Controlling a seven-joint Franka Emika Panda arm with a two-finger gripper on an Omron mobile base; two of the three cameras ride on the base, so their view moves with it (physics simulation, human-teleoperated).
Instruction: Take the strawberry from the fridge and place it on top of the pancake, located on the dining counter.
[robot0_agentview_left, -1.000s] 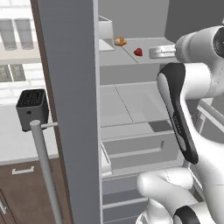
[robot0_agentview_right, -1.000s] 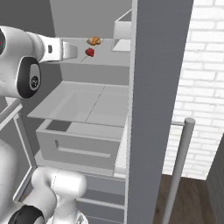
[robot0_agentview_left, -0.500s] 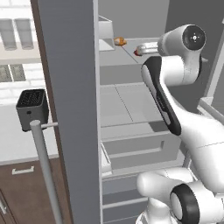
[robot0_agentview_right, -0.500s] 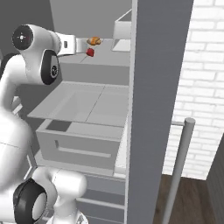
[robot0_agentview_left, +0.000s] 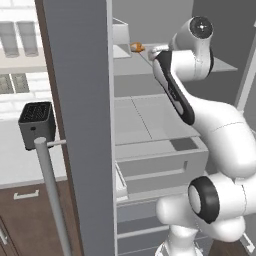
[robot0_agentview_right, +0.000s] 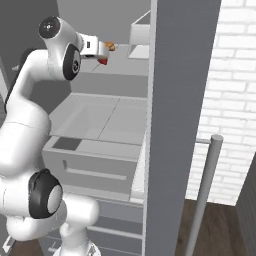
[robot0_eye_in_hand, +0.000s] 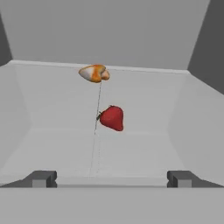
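Observation:
The fridge (robot0_agentview_left: 75, 100) stands open, its pale grey top shelf (robot0_eye_in_hand: 57, 109) ahead of my hand. A small red strawberry (robot0_eye_in_hand: 112, 118) lies on that shelf, centred between my fingers and a short way beyond their tips. My gripper (robot0_eye_in_hand: 111, 179) is open and holds nothing. From the right base view the gripper (robot0_agentview_right: 105, 50) hovers just above and beside the strawberry (robot0_agentview_right: 102, 61). In the left base view my forearm hides the fruit. The pancake and the dining counter are out of view.
An orange-tan food item (robot0_eye_in_hand: 94, 73) lies further back on the same shelf (robot0_agentview_left: 136, 47). A white bin (robot0_agentview_right: 140, 35) sits at the shelf's door side. Below is a pulled-out drawer (robot0_agentview_left: 155, 165). A black toaster (robot0_agentview_left: 36, 125) and the door handle (robot0_agentview_left: 50, 190) stand to the left.
The arm has swung further into the fridge, elbow rising, and the hand has come closer to the strawberry. The gripper has stayed open.

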